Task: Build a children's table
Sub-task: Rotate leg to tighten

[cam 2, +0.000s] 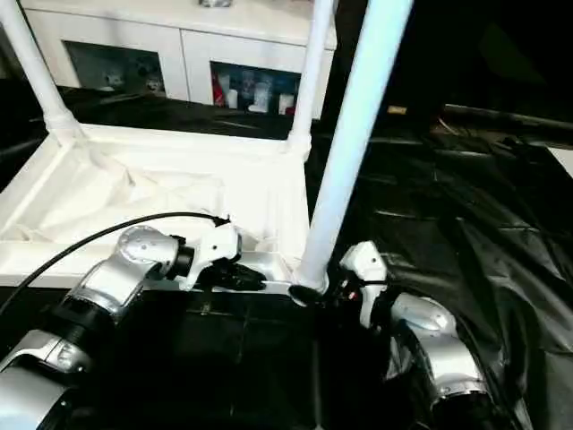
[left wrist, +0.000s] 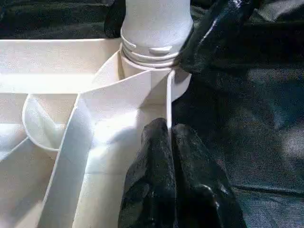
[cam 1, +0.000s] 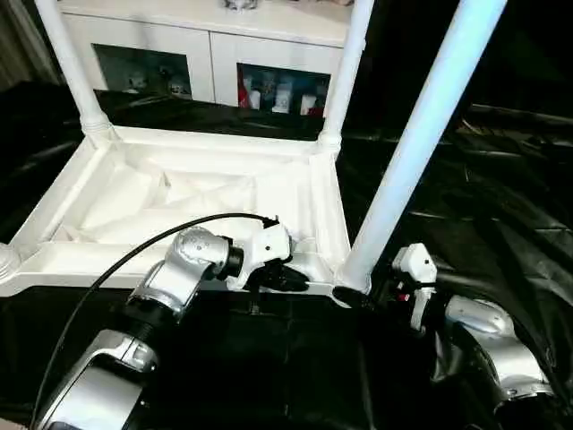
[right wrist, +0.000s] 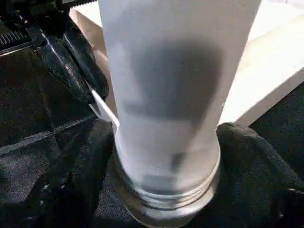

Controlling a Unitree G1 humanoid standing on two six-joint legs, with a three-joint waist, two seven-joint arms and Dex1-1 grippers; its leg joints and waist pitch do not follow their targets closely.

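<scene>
Left eye view gives you the table [cam 1: 179, 193] lying upside down on the black cloth [cam 1: 501, 179], ribbed underside up, just in front of the cabinet [cam 1: 215, 45]. You can see three legs standing in its corner sockets: two at the far corners [cam 1: 67, 63] [cam 1: 345, 72] and one at the near right corner [cam 1: 421, 134].

Your left gripper [left wrist: 170, 156] is closed, its fingers closed with the table's thin rim wall between them, resting at the table's near rim just beside that near right socket. Your right gripper [right wrist: 164, 161] has its two fingers spread either side of the near right leg's base, close against the tube just above its threaded collar. You cannot tell whether they actually clamp it.
</scene>
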